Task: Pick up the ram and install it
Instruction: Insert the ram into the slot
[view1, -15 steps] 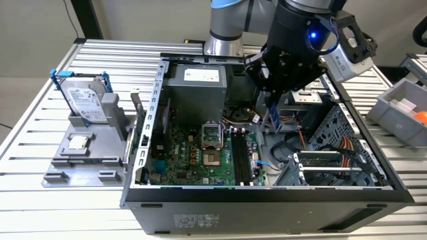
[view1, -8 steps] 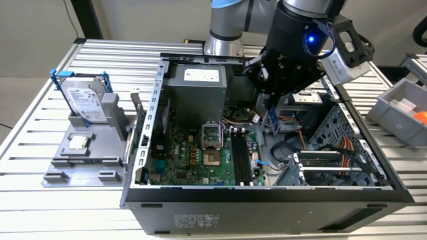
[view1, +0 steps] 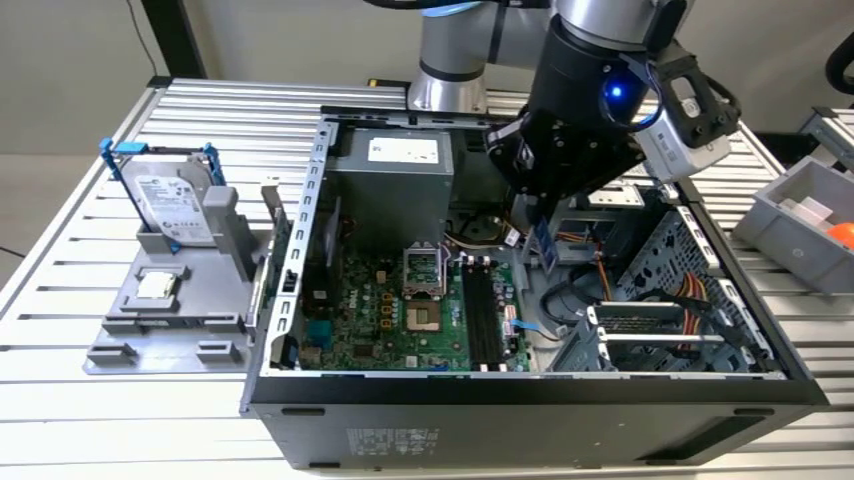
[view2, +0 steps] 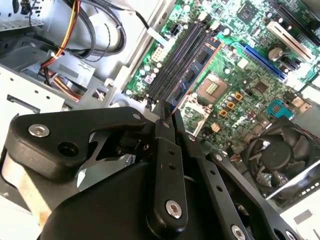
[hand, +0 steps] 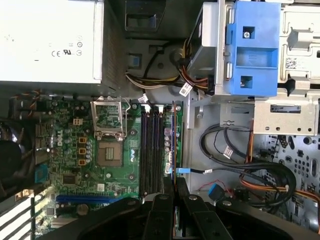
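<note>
- Closed tight, the gripper (view2: 166, 116) pinches the ram (view2: 195, 75) near its middle, so the pick-up looks done.
- Its board hangs edge-down above the black memory slots (hand: 150, 150), parallel to them.
- It is not yet seated in any slot; installing remains.

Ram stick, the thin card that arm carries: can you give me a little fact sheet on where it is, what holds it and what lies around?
Ram: thin bluish stick
Held by: pincer, shut on it
Place: inside the open computer case, over the motherboard
Alignment: parallel to the long black slots, beside them; looks not yet seated
Outside the case: hard drive and processor chip on a grey stand, exterior view's left
</note>
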